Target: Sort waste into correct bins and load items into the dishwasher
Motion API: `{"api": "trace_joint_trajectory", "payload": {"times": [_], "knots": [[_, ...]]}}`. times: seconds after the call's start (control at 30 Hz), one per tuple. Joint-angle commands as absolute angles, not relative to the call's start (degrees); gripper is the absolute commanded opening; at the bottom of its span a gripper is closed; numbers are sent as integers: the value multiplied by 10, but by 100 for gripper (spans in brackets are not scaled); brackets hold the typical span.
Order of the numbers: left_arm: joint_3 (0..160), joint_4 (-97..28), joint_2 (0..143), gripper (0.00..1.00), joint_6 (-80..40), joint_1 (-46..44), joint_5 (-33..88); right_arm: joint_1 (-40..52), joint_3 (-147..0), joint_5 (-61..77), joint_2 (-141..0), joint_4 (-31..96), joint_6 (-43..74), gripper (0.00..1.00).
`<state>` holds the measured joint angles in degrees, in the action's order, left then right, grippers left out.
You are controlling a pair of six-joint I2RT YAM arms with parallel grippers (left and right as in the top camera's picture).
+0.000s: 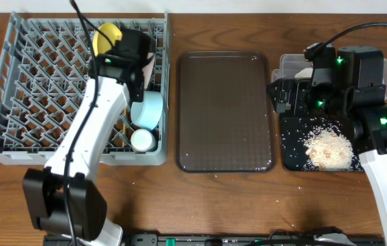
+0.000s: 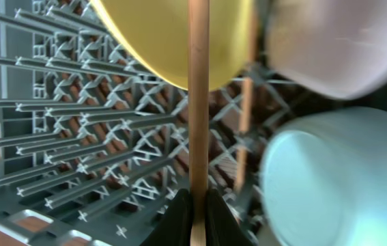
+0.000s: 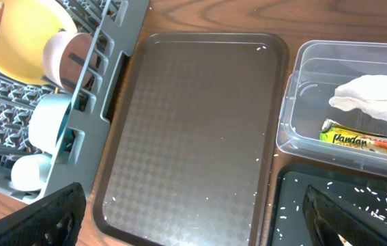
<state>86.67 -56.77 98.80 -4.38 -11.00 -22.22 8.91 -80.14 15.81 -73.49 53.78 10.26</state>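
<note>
Where the task stands: late, by my read. Waste looks sorted and the dishes are racked. The one piece I find out of place is in the left hand.
Rack (image 1: pixel 36 82): left side. Plate, both bowls and cup all sit along its right part.
Brown tray (image 1: pixel 224 109): centre, between rack and bins. Bare but for a few stray grains, which may want clearing.
Black tray (image 1: pixel 290 158): near right. Carries the rice (image 1: pixel 328 149), a heap plus scatter.
Tub (image 3: pixel 302 89): far right, just behind the black tray. Napkin (image 3: pixel 377 99) and wrapper (image 3: pixel 357 140) lie inside.
Plate (image 1: pixel 104 35): yellow, on edge at the rack's far side.
Blue bowl (image 1: pixel 147 109): on its side, nearer than the plate.
White bowl (image 3: pixel 67 51): between plate and blue bowl.
Cup (image 1: pixel 142 140): nearest, by the rack's near right corner.
Left gripper (image 2: pixel 198 212): over the rack's far right part, pinched tight on the chopstick (image 2: pixel 198 102), which stands upright in front of the plate. Left to do: set it down among the pegs.
Right gripper (image 3: pixel 194 205): fingers spread wide, nothing between them. Hangs by the bins.
Second stick (image 2: pixel 246 130): blurred, deeper in the rack. Likely the other chopstick, but I cannot tell if it is seated.
Overhead only: rice heap, whole layout. The arm hides the grip.
Both wrists: the grip itself.
Right wrist only: tub contents.
</note>
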Motion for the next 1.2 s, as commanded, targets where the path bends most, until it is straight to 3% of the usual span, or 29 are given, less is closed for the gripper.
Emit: {"api": "trace_joint_trajectory", "payload": {"times": [0.0, 0.07, 0.1, 0.17, 0.2, 0.67, 0.77, 0.9, 1.17], "knots": [[863, -565, 1007, 8, -19, -92, -216, 89, -805, 157, -735, 538, 109, 99], [863, -565, 1020, 10, -19, -87, -208, 89, -805, 156, -735, 538, 109, 99], [863, -565, 1026, 17, -19, -86, -206, 89, -805, 157, -735, 538, 109, 99], [863, -566, 1035, 42, -19, -86, -206, 89, -805, 156, -735, 538, 109, 99], [863, -567, 1037, 47, -19, -86, -206, 89, -805, 156, -735, 538, 109, 99], [874, -604, 948, 50, -51, -86, -200, 88, -805, 156, -735, 538, 109, 99], [874, -618, 896, 56, -52, -86, -181, 89, -805, 157, -735, 538, 109, 99], [874, -649, 827, 78, -60, -86, -141, 89, -805, 156, -735, 538, 109, 99], [873, -743, 679, 85, -169, -88, -139, 88, -805, 156, -735, 538, 109, 99]]}}
